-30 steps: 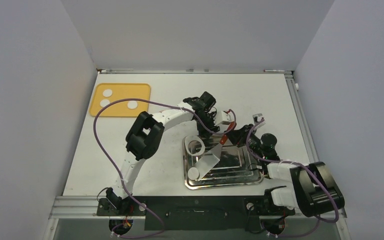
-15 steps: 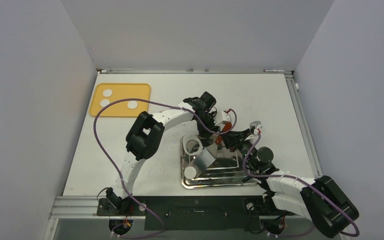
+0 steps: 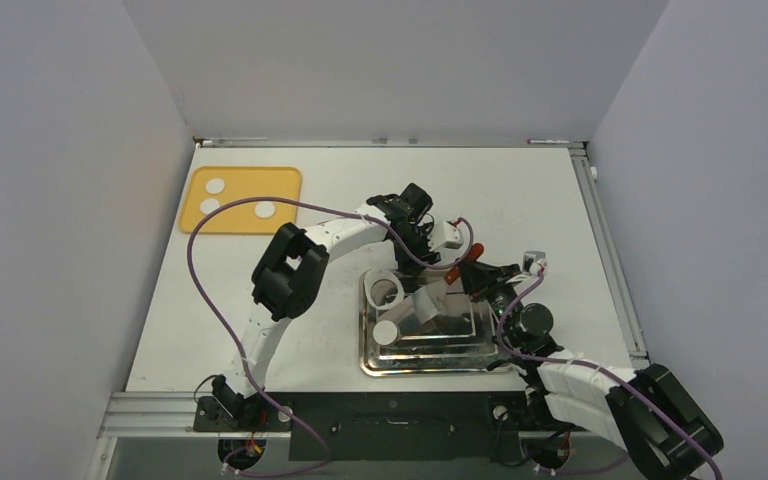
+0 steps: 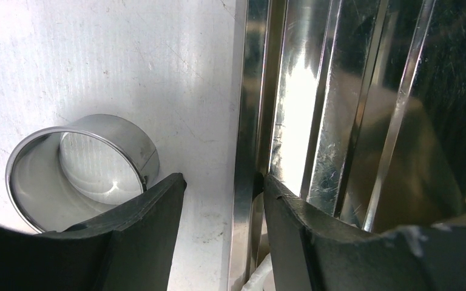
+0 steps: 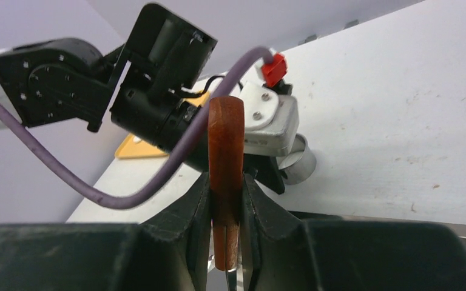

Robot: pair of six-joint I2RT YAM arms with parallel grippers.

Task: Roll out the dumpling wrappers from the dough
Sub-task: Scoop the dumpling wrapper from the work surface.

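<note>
Top external: three lumps of dough [image 3: 214,185] lie on the yellow board [image 3: 241,200] at the far left of the surface [image 3: 540,200], well apart from both arms. The steel tray [image 3: 460,358] sits at near centre and carries a white disc [image 3: 387,332]; I cannot tell whether it is a lump or a flattened one. A white ring [image 3: 388,290] of dough is at the tray's far left corner. The left gripper [image 3: 428,262] is at the tray's far edge. The right gripper [image 3: 480,272] holds a scraper [image 3: 428,303], blade over the tray. Left wrist: left gripper [image 4: 221,182] jaws parted, straddling the tray [image 4: 246,121] rim, metal ring [image 4: 79,170] beside them. Right wrist: right gripper [image 5: 226,188] jaws clenched on the scraper's [image 5: 226,133] wooden handle.
</note>
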